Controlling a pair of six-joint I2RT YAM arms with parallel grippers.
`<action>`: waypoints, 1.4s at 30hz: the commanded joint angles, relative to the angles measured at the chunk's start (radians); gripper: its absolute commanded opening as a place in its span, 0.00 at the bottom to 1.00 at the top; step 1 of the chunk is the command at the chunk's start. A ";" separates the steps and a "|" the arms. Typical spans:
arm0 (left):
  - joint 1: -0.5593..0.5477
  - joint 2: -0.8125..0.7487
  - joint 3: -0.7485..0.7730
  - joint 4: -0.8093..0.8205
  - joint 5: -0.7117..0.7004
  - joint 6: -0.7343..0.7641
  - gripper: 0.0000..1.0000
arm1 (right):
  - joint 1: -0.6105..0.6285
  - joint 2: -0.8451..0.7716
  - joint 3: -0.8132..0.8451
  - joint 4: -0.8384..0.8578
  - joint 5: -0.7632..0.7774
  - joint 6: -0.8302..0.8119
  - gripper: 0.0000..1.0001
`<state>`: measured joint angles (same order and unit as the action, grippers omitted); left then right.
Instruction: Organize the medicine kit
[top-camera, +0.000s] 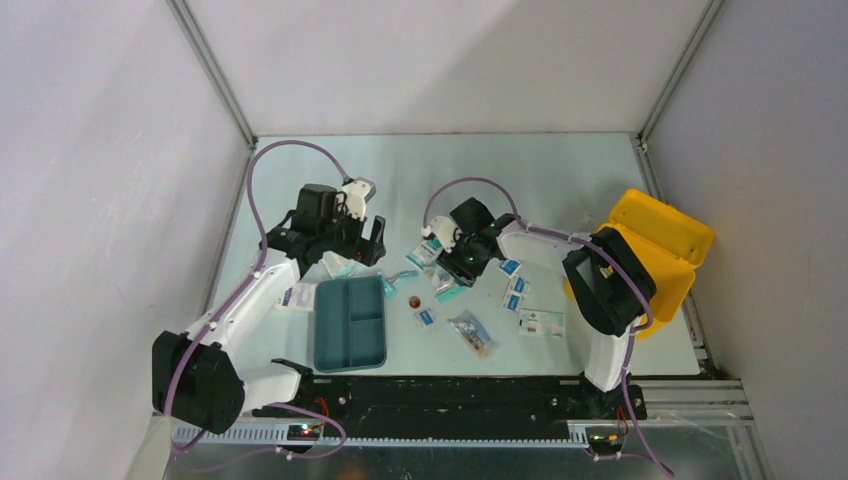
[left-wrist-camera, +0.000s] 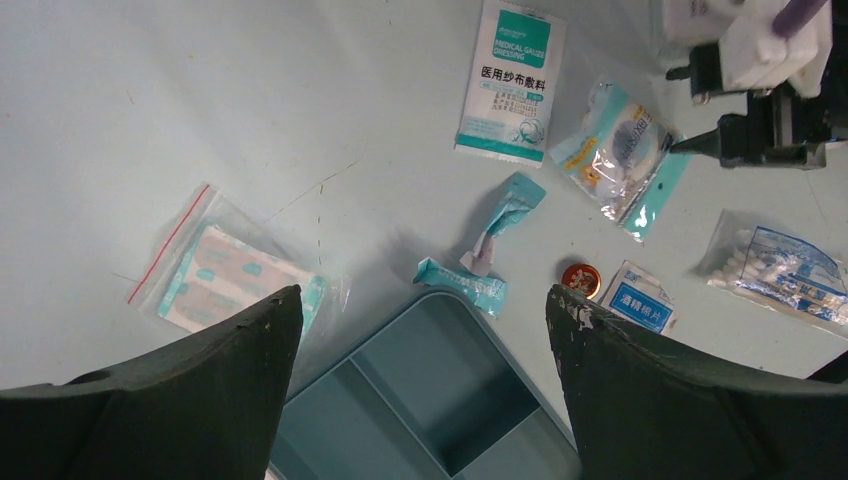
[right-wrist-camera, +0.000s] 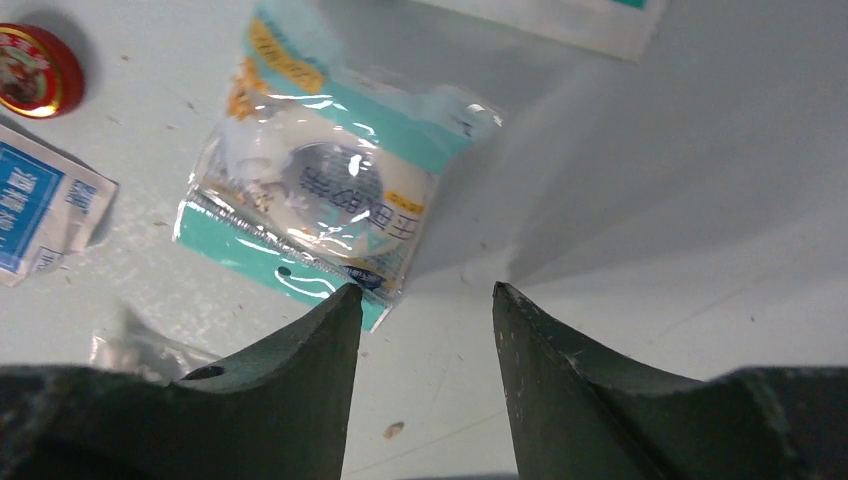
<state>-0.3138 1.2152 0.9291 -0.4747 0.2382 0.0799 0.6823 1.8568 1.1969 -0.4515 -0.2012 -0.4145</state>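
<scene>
The yellow medicine kit (top-camera: 662, 250) stands open at the table's right edge, behind my right arm's elbow. Its dark-teal divided tray (top-camera: 350, 322) lies empty at front left and also shows in the left wrist view (left-wrist-camera: 440, 400). My left gripper (top-camera: 358, 250) (left-wrist-camera: 423, 300) is open wide and empty above the tray's far corner. My right gripper (top-camera: 450, 272) (right-wrist-camera: 423, 290) is open and empty, low over the table. Its left fingertip (right-wrist-camera: 345, 300) sits at the edge of a clear tape-roll packet (right-wrist-camera: 320, 195) (left-wrist-camera: 622, 160).
Loose supplies lie between tray and kit: a gauze packet (left-wrist-camera: 512, 80), two small teal sachets (left-wrist-camera: 510, 205), a red tin (left-wrist-camera: 581, 279) (right-wrist-camera: 35, 70), an alcohol pad (left-wrist-camera: 640, 300), a swab bag (left-wrist-camera: 780, 270), a plaster bag (left-wrist-camera: 225, 270), several white-and-blue packets (top-camera: 515, 290).
</scene>
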 joint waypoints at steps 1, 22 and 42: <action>-0.001 -0.031 0.000 0.014 -0.012 0.026 0.96 | 0.032 0.042 0.068 -0.032 -0.041 -0.012 0.55; 0.014 -0.092 -0.017 -0.002 -0.041 0.049 0.96 | 0.046 0.223 0.243 -0.146 -0.050 0.240 0.35; 0.035 -0.105 -0.006 -0.005 -0.038 0.064 0.96 | -0.201 -0.403 0.113 -0.265 0.115 0.159 0.00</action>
<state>-0.2848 1.1210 0.9119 -0.4870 0.1898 0.1238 0.6044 1.6096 1.3144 -0.6815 -0.1524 -0.2173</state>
